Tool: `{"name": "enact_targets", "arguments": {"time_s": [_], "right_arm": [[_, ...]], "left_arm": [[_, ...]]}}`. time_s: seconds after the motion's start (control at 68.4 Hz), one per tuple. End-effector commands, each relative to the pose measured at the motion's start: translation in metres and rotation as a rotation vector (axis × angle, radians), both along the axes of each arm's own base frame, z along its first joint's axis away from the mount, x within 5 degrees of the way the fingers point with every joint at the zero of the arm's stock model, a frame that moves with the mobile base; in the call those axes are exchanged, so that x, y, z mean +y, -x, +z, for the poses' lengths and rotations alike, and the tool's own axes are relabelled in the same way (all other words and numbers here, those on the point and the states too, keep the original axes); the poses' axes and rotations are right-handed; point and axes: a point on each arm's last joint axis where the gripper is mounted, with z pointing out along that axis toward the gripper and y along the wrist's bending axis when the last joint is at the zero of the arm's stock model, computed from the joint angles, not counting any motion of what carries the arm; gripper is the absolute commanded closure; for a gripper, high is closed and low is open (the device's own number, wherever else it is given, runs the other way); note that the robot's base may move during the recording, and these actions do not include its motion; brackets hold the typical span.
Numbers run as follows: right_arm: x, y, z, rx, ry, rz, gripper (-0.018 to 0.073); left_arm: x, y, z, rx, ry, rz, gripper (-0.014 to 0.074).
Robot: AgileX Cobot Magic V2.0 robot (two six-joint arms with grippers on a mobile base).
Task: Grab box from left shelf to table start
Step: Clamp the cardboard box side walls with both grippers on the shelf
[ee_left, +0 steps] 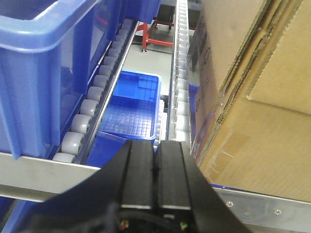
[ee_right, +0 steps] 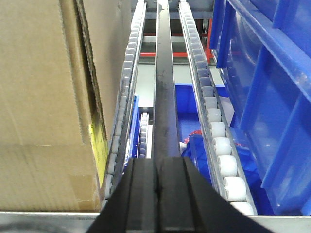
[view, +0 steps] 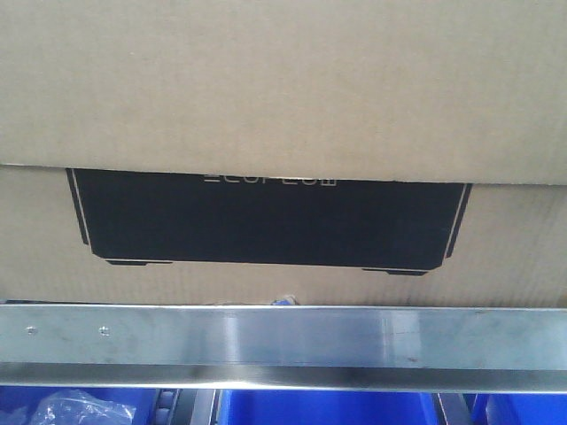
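The brown cardboard box with its black ECOFLOW panel fills the front view, sitting on the left shelf behind the silvery metal rail. In the left wrist view the box is on the right; my left gripper is shut and empty, just left of the box's near corner, above the rail. In the right wrist view the box is on the left; my right gripper is shut and empty, just right of the box, by the rail. The table is out of view.
Blue plastic bins stand beside the box: one at the left and one at the right. White roller tracks run along the shelf. More blue bins sit on the level below.
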Motion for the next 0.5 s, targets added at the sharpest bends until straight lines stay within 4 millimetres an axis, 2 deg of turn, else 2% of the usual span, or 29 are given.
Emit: {"name": "enact_targets", "arguments": {"time_s": [0.0,0.336,0.482], "right_arm": [[-0.0006,0.0003,0.0084,-0.099,0.01,-0.007,0.0501],[-0.0006,0.0003,0.0084,-0.099,0.01,-0.007,0.0501],[-0.0006,0.0003,0.0084,-0.099,0.01,-0.007,0.0501]], "left_arm": [[0.0001,0.0007,0.0101,-0.106,0.014,0.0,0.0696],[0.0001,0.0007,0.0103,-0.108,0.014,0.0,0.0696],[0.0003,0.0009,0.0157,-0.168,0.019,0.002,0.0696]]}}
